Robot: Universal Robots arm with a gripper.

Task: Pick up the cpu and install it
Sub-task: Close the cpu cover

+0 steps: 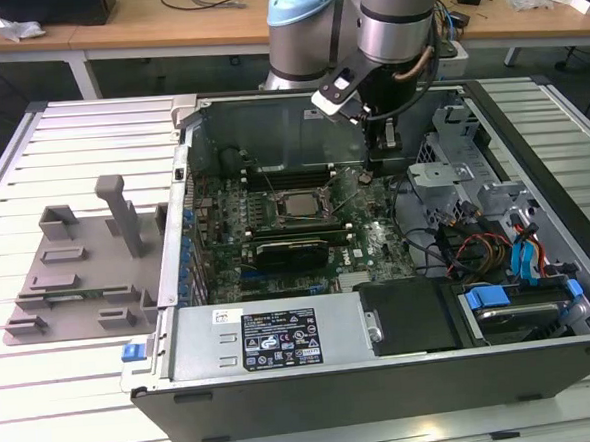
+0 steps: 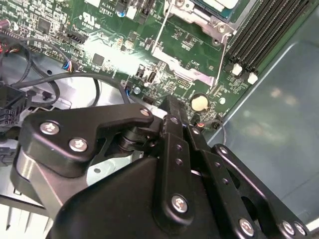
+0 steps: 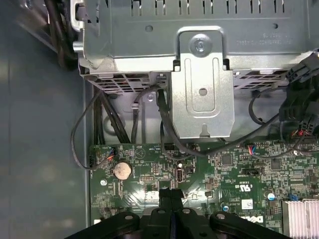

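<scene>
Inside the open computer case [image 1: 386,401], the arm reaches straight down, its gripper [image 1: 369,173] poised just above the green motherboard [image 1: 377,248] near the coin cell [image 3: 122,170]. In the first wrist view its fingers [image 3: 164,198] are pressed together, gripping nothing. The case lies on a slatted white table [image 1: 70,145], beside a grey fixture [image 1: 78,284]. The cpu [image 1: 296,205] sits in the socket, toward the exterior view's left of the gripper.

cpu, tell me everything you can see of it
The cpu is a small thin square with a silvery-beige metal top, lying flat inside the dark socket frame on the green motherboard of the open computer case. The gripper, jaws shut, hangs toward the exterior view's right of it, not touching it.
</scene>
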